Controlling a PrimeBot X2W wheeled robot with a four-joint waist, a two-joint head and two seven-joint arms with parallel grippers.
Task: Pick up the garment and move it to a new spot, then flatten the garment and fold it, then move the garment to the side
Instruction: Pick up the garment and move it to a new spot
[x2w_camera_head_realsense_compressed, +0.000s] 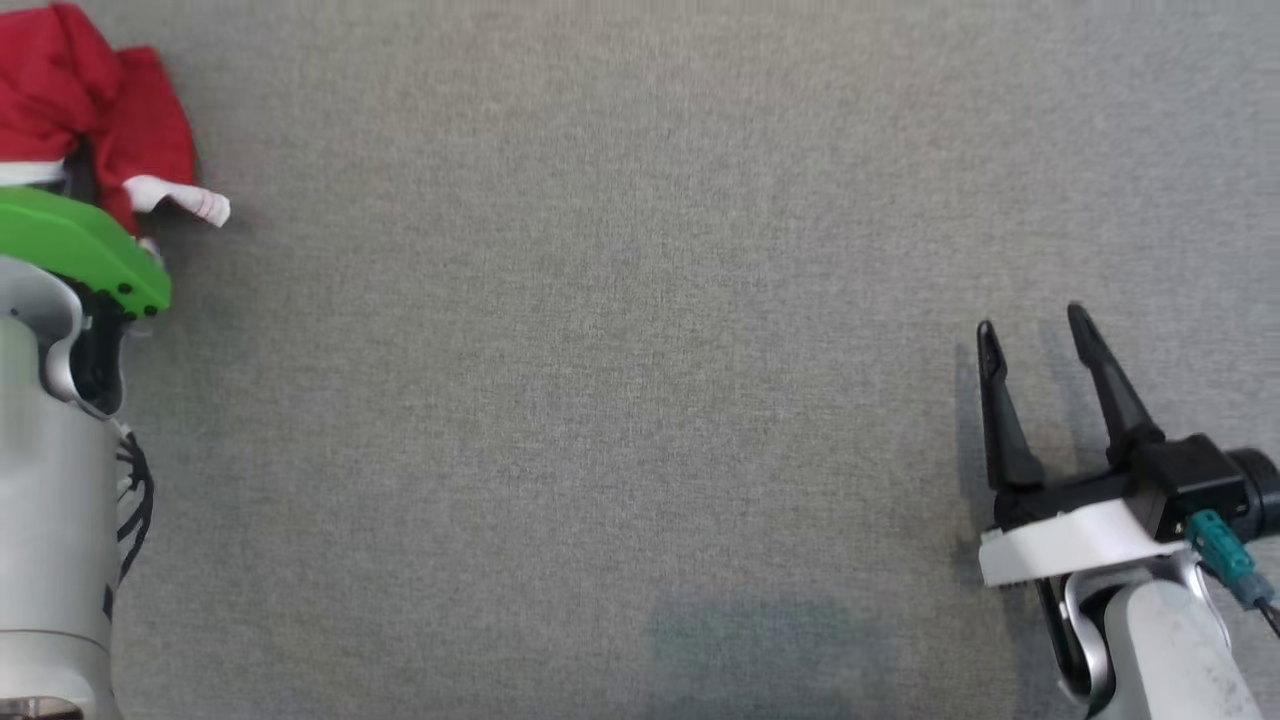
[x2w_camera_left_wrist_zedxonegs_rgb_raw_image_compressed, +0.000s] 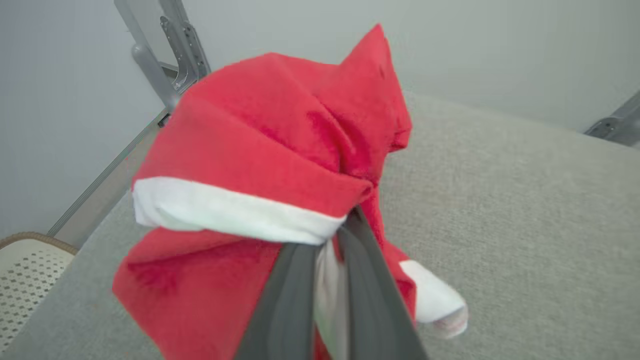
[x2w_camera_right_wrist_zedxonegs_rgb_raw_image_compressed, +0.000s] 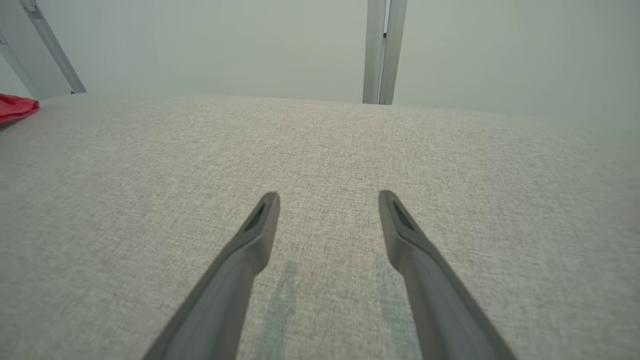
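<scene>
nearest, at the right, the right hand (x2w_camera_head_realsense_compressed: 1030, 322) hovers over the grey cloth-covered surface (x2w_camera_head_realsense_compressed: 600, 350), its two dark fingers spread wide with nothing between them. at the near left stands the pale left forearm (x2w_camera_head_realsense_compressed: 50, 480) under a green cover (x2w_camera_head_realsense_compressed: 80, 245). just beyond it, at the far left of the surface, is the red garment (x2w_camera_head_realsense_compressed: 120, 110), bunched in a heap. the left hand (x2w_camera_left_wrist_zedxonegs_rgb_raw_image_compressed: 327, 235) is clamped tight on it, pinching the white trim band (x2w_camera_left_wrist_zedxonegs_rgb_raw_image_compressed: 225, 210) and red cloth between its fingers. a white-ended cuff (x2w_camera_head_realsense_compressed: 185, 198) sticks out to the right of the heap.
</scene>
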